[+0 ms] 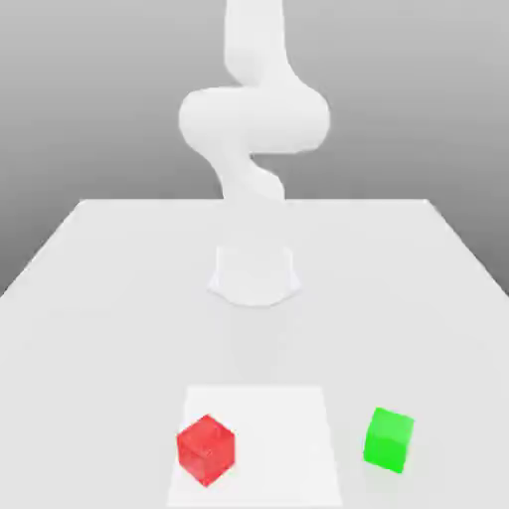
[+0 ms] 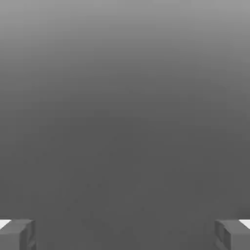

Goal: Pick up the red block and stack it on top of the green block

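Gripper (image 2: 125, 234) fingers stood wide apart in the hand view, one grey fingertip (image 2: 17, 234) at each lower corner of that picture with nothing between them; they held nothing. Behind them lay plain grey shading, with no block and no table edge to go by.

Nothing of the task looked done. Taking the exterior view from its left: the red block (image 1: 206, 449) sat on the table, turned so that one corner faced the camera, on a slightly brighter square patch (image 1: 288, 418) of the white table (image 1: 89, 328), towards that patch's left side. Further to the exterior view's right, just off the patch and well apart from the red one, the green block (image 1: 389, 438) rested on the bare table top, with nothing on it. Both cubes sat at about the same depth, near the front of the table, and neither was touched by anything.

By my reading every step was left: bringing the open fingers down around the red cube, closing, lifting, carrying it across to the exterior view's right, and setting it squarely on the green one.

Much was hard to make out. The white arm (image 1: 254, 119) rose behind the blocks from its round base (image 1: 254, 276), and its upper part was cut off by the top edge of the exterior view. The arm's pale body blended into the pale background, so its outline was faint and its links could hardly be told apart. How high the hand stood above the cubes could not be judged.
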Motion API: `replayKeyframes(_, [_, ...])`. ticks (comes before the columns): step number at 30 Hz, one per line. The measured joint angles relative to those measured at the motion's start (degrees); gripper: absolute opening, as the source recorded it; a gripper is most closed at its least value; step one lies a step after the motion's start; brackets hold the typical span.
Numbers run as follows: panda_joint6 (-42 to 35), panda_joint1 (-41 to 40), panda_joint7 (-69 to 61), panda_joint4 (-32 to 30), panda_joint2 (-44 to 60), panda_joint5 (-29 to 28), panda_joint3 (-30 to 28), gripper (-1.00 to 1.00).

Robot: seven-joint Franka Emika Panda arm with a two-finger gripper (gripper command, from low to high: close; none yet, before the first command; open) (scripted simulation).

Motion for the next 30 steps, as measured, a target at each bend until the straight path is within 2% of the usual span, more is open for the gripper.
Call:
replayKeyframes(9, [8.3,6.8,-21.6,-5.6,19.1,3.6,-9.0,0.00])
replayKeyframes(16, [14.6,9.1,-38.4,-9.9,33.7,6.9,-12.7,0.00])
replayKeyframes(23, [21.3,7.5,-51.8,-14.1,47.6,5.9,-13.3,0.00])
replayKeyframes(28, [29.1,4.1,-57.4,-13.1,57.9,11.1,-8.9,0.00])
replayKeyframes(29, [30.5,3.2,-58.2,-12.8,59.6,12.1,-7.8,-1.00])
replayKeyframes(30, [30.5,3.2,-58.2,-12.8,59.6,12.1,-7.8,-1.00])
